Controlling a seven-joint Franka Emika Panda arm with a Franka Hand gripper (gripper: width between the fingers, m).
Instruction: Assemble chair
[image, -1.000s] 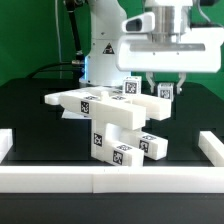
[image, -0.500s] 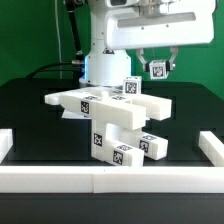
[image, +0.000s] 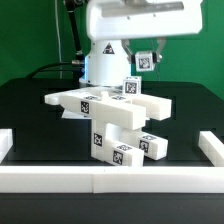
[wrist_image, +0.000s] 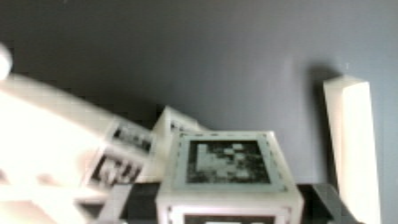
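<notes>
The partly built white chair (image: 110, 115) stands in the middle of the black table, a stack of tagged blocks with a flat piece across the top and a small upright block (image: 130, 87) on it. My gripper (image: 146, 58) hangs above and behind the chair's top, toward the exterior view's right, shut on a small white tagged block (image: 146, 62). In the wrist view the block (wrist_image: 228, 162) fills the space between my dark fingers (wrist_image: 317, 200), tag facing the camera, with my gripper (wrist_image: 228, 205) closed on its sides. Chair parts (wrist_image: 80, 140) lie blurred beyond it.
White border rails run along the table's front (image: 110, 180), the exterior view's left (image: 5, 140) and right (image: 212, 148). One rail shows in the wrist view (wrist_image: 350, 130). The robot's base (image: 102, 65) stands behind the chair.
My gripper has risen with the small tagged block and moved toward the exterior view's left, from beside the chair's top to well above it. The chair has not moved.
</notes>
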